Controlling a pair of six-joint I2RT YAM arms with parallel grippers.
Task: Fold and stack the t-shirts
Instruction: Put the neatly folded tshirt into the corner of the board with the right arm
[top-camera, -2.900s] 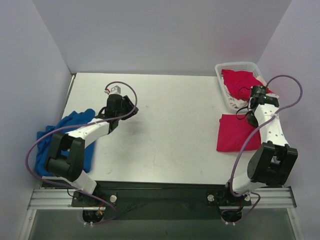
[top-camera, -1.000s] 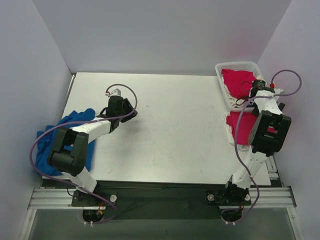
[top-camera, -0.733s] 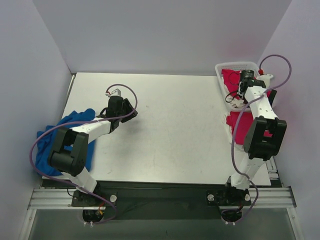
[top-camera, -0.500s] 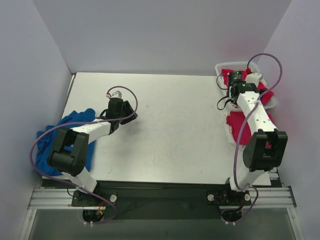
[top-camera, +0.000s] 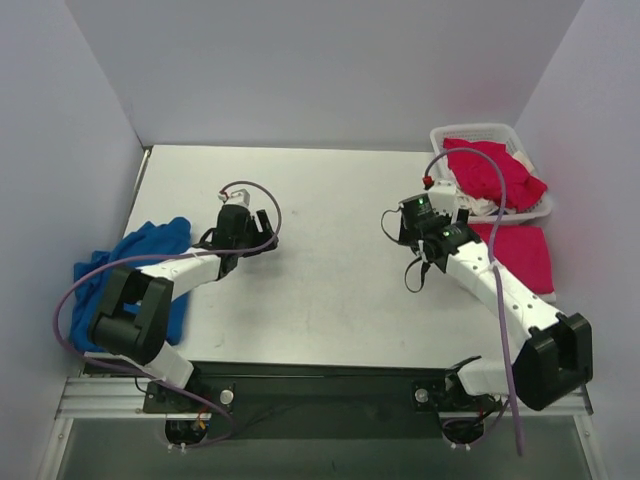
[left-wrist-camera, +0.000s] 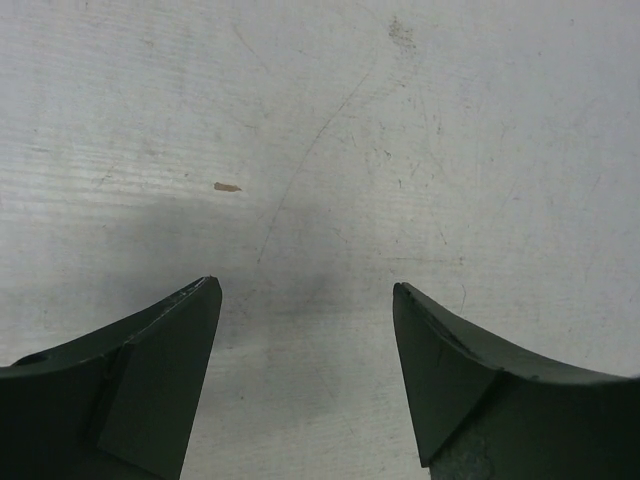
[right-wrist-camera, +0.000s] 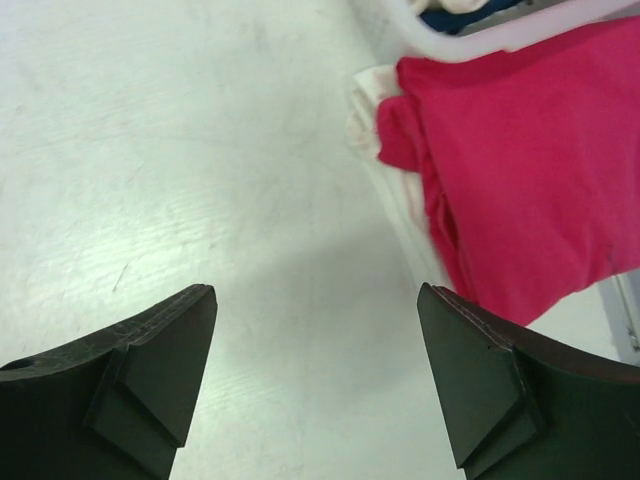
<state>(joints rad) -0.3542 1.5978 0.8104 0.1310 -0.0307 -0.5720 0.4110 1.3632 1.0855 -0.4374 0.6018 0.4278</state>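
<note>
Quick count: two red shirts that I can tell, a heaped shirt (top-camera: 485, 165) at 2 o'clock and a folded shirt (top-camera: 525, 255) at 3. One white shirt (right-wrist-camera: 365, 110) peeking out under the folded one. One basket (top-camera: 470, 128), one blue cloth (top-camera: 140, 245) at 9, and two arms: left arm (top-camera: 180, 265), right arm (top-camera: 490, 285).

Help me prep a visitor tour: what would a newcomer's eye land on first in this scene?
The heap of pinkish-red t-shirts grabs attention first, piled in the white lattice basket at the far right corner of the table, with a folded red t-shirt lying flat just in front of it. Next comes the blue cloth at the table's left edge. The left gripper and right gripper hover open over the table, holding nothing.
</note>
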